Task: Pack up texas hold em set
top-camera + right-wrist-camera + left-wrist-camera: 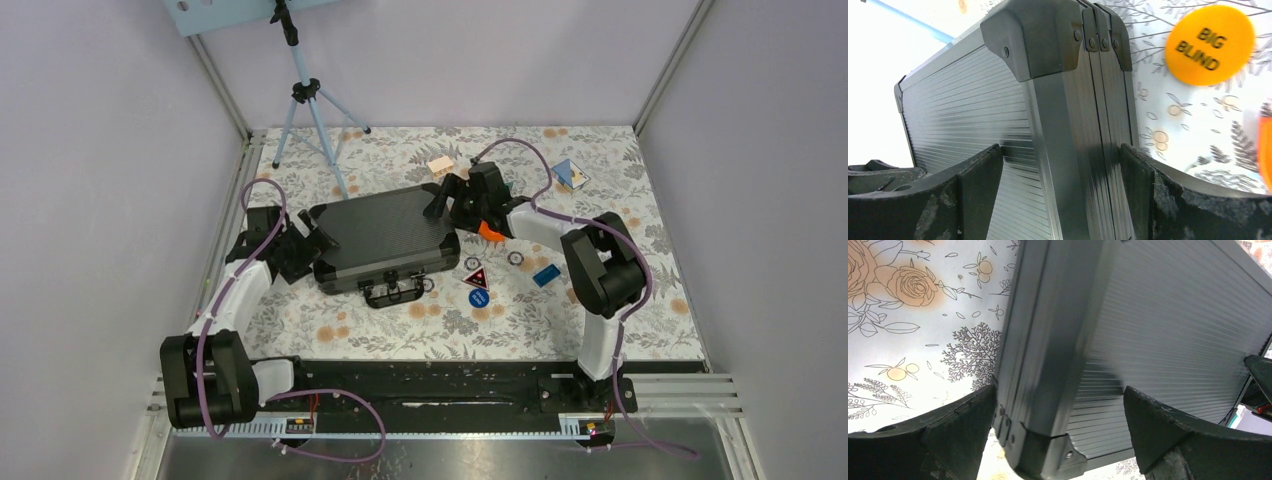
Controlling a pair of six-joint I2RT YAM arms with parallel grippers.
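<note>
Left pincer (1058,392) stands spread at the left end of the case (385,235), with one capped corner of it between the fingers. It pinches nothing that I can see. Right pincer (1060,150) is likewise spread, straddling the far right corner of the case. One finger looks close against the side wall, but whether it bears on it I cannot tell.

The case lies flat about the middle of the bench (600,320), a little toward the left edge, its lid down and its handle (395,293) turned to the near edge. From the wrist views the two halves sit together along the seam. Whether the latches are fastened does not show.

By my judgement the work is well on but not finished. The lid is shut, so chips and cards, none of which can be seen, are presumably inside. Loose pieces remain on the bench to the right of the case: an orange BIG BLIND disc (1210,45) just beside its far right corner, a blue disc (477,298) and a red triangle (476,277) near the handle, and small round pieces (516,258) between case and right arm. If those belong to the set, the case would need opening again, or they are left out
</note>
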